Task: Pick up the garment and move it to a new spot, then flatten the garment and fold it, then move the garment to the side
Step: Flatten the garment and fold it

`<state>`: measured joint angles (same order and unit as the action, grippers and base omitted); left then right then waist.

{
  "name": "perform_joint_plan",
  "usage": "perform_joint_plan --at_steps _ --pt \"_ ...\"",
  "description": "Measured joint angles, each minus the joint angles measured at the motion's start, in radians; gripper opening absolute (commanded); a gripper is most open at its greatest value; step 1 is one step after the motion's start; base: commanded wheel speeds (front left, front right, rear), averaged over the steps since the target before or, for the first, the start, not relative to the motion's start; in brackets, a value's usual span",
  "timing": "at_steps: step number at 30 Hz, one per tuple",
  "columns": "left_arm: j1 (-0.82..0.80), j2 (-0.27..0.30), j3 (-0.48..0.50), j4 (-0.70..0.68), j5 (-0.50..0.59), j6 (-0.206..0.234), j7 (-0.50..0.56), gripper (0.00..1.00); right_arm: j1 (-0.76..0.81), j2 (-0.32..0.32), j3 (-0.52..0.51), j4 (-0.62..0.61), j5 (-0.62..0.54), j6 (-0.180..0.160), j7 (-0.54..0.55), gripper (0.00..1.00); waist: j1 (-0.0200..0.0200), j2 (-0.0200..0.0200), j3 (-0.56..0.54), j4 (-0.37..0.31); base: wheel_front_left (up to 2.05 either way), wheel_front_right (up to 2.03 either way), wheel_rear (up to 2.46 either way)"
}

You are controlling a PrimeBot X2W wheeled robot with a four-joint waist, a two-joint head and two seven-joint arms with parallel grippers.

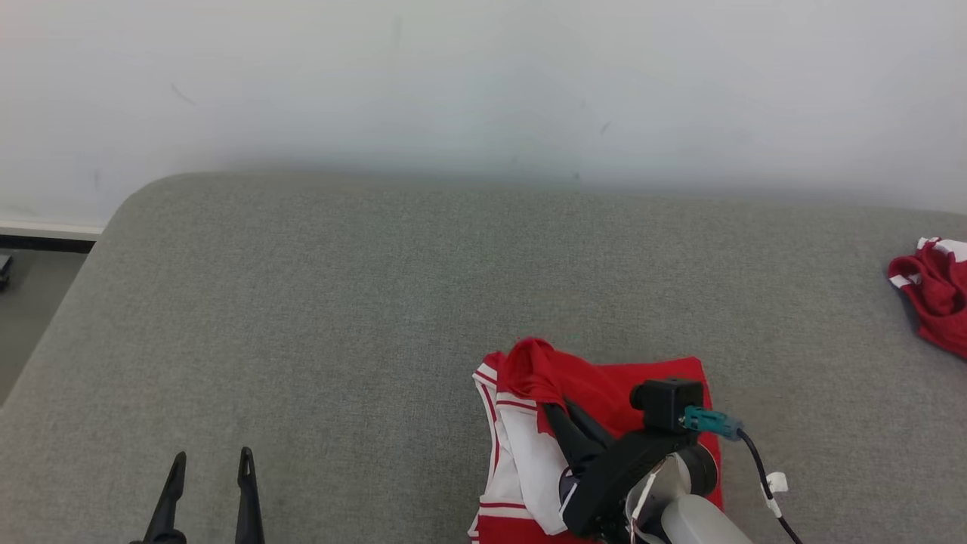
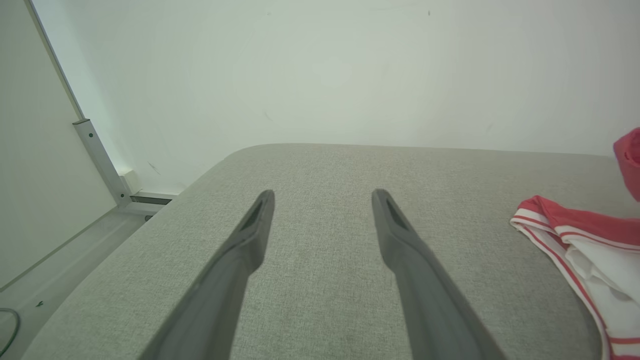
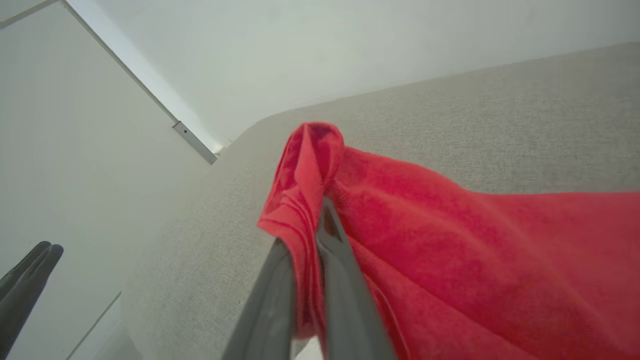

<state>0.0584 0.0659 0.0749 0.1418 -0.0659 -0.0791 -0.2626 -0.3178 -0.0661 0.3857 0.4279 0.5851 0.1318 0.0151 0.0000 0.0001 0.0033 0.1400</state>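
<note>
Right gripper (image 1: pixel 563 412) sits right of centre at the bottom of the head view. Its two dark fingers are pinched together on a bunched red fold of the garment (image 1: pixel 604 385) and hold that fold up off the rest of the cloth. The garment is red with white panels and striped trim. It lies on the grey cushion (image 1: pixel 340 302) at the lower middle of the frame and runs off the bottom edge. Left gripper (image 1: pixel 213 454) is at the lower left with its fingers parted and nothing between them, well apart from the garment. A second red and white garment (image 1: pixel 937 291) lies crumpled at the right edge, and a pale wall (image 1: pixel 483 75) fills the top.

In the left wrist view, the left gripper (image 2: pixel 324 194) shows spread fingers over bare cushion (image 2: pixel 325 280), holding nothing. The garment (image 2: pixel 590 250) lies at the right edge, with its striped white hem nearest the fingers and a raised red part above it at the frame's edge. A metal post (image 2: pixel 100 160) stands at the upper left.

In the right wrist view, the right gripper (image 3: pixel 305 235) rises from the bottom centre, its jaws pressed on a vertical pleat of red cloth. The garment (image 3: pixel 450 240) drapes from that pinch across the right half of the frame, over the cushion (image 3: pixel 500 110). Dark fingers of the left gripper (image 3: pixel 30 272) show at the lower left.
</note>
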Motion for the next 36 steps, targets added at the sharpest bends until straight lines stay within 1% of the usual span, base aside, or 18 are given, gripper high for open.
perform_joint_plan --at_steps 3,4,5,6,11,13,17,21,25,31,36 --pt "-0.004 -0.002 -0.006 0.007 0.0 0.0 0.0 1.0 -0.014 0.006 0.007 0.073 0.002 0.0 -0.016 0.0 0.0 0.0 0.006 0.009 0.0 0.0 0.0" --pt "-0.005 -0.003 -0.007 0.01 0.0 0.0 0.0 1.0 -0.018 0.007 0.015 0.092 0.004 0.0 -0.02 0.35 0.0 0.0 0.008 0.012 0.0 0.0 0.0" --pt "-0.008 -0.004 -0.008 0.013 0.0 0.0 0.0 1.0 -0.021 0.007 0.023 0.106 0.007 0.0 -0.026 0.91 0.0 0.0 0.008 0.014 0.0 0.0 0.0" --pt "-0.011 -0.004 -0.009 0.015 0.0 0.002 0.0 1.0 -0.025 0.009 0.033 0.116 0.014 0.0 -0.033 1.0 0.0 0.0 0.008 0.016 0.0 0.0 0.0" --pt "-0.017 -0.007 -0.013 0.021 0.0 0.014 0.0 1.0 -0.037 0.011 0.059 0.128 0.031 0.0 -0.082 1.0 -0.0001 0.0 -0.003 0.012 0.0 0.0 0.0" --pt "-0.016 -0.008 -0.012 0.021 -0.002 0.017 0.0 1.0 -0.038 -0.004 0.061 0.111 0.031 0.0 -0.108 1.0 0.0 0.0 -0.008 0.005 0.0 0.0 0.0" --pt "-0.011 -0.009 -0.007 0.016 -0.003 0.018 0.0 1.0 -0.036 -0.056 0.043 0.057 0.038 0.0 -0.152 1.0 -0.0001 0.0 -0.016 -0.013 0.0 0.0 0.0" --pt "-0.011 -0.003 0.009 0.013 -0.006 0.017 0.0 1.0 -0.021 -0.109 -0.013 0.0 0.025 0.0 -0.201 1.0 0.0 0.0 -0.019 -0.034 0.0 0.0 0.0" --pt "-0.004 -0.003 0.017 0.002 -0.005 0.017 0.0 1.0 0.008 -0.139 -0.085 -0.058 -0.005 0.0 -0.234 1.0 0.0 0.0 -0.019 -0.056 0.0 0.0 0.0" --pt "-0.001 0.003 0.033 -0.014 0.002 0.017 0.0 1.0 0.106 -0.155 -0.2 -0.165 -0.059 0.0 -0.271 1.0 0.0 0.0 -0.021 -0.09 0.0 0.0 0.0" --pt "0.008 0.007 0.041 -0.021 0.005 0.016 0.0 1.0 0.197 -0.156 -0.266 -0.226 -0.156 0.0 -0.275 1.0 0.0 0.0 -0.027 -0.113 0.0 0.0 0.0"
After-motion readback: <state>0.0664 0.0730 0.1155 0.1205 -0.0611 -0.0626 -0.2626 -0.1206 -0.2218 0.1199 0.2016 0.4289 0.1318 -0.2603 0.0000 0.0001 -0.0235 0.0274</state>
